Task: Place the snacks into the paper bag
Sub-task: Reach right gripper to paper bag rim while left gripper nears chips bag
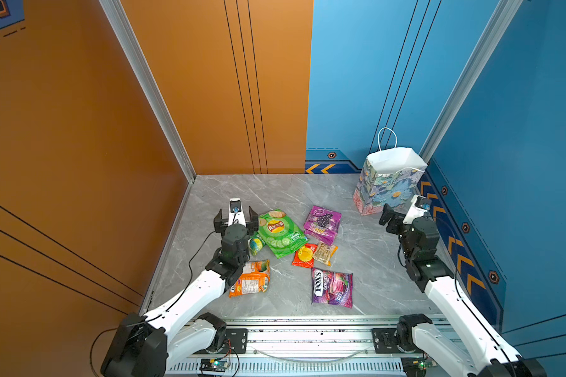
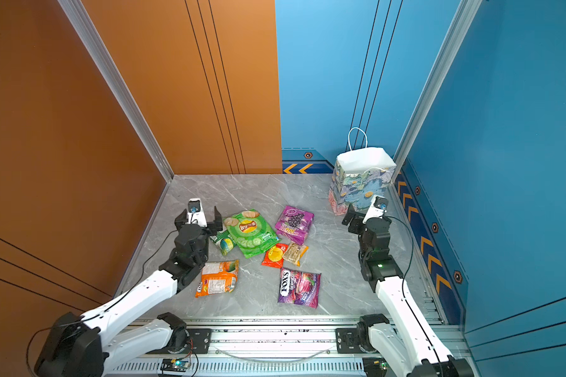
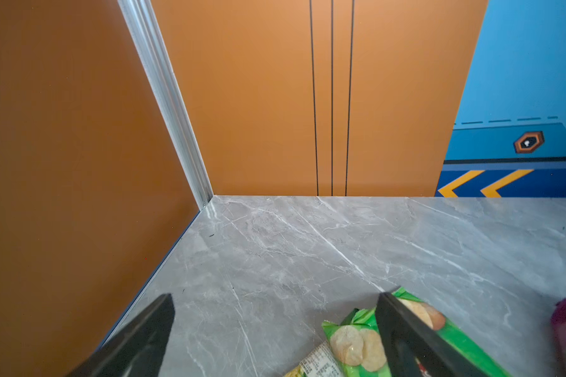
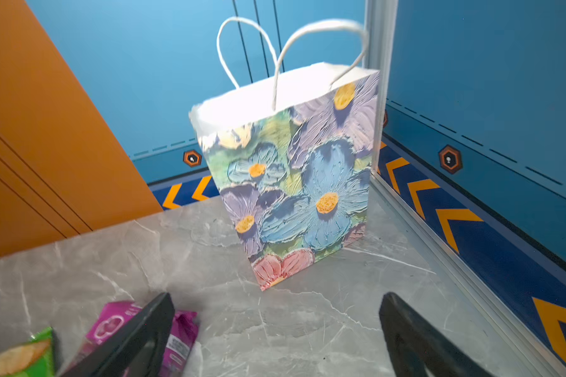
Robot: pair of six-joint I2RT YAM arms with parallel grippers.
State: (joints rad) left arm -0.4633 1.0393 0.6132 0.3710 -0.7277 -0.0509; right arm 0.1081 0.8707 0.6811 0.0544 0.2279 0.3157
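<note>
Tabletop (image 1: pixel 307 192) of grey marble, walled in orange and blue. Paper bag (image 1: pixel 384 186), flowered, upright and open-mouthed, at 2 o'clock of the tabletop in both top views, close to the blue corner. Left gripper (image 1: pixel 236 215) at 10 o'clock of the snack cluster, jaws spread to full width, nothing between them. Right gripper (image 4: pixel 276 313) at 6 o'clock of the paper bag, near but apart, jaws equally wide and empty, pointed at the flowered face.

Snacks flat around the centre, all outside the paper bag:
- Green chip bag (image 1: pixel 280 233) at 11 o'clock of the cluster, its top edge crossed by one left finger (image 3: pixel 406 326) in the left wrist view.
- Berry packet (image 1: pixel 332 287), purple, at 5 o'clock, apart from the rest.
- Grape packet (image 1: pixel 322 224), purple, at 1 o'clock, just beside the chip bag.
- Orange packet (image 1: pixel 250 279) at 8 o'clock, partly under the left arm.
- Red packet (image 1: pixel 303 256) with yellow circle near the middle.
- Tan bar (image 1: pixel 324 254) touching it at 3 o'clock.
- Small green packet (image 1: pixel 256 244) at 9 o'clock, against the chip bag's edge.
</note>
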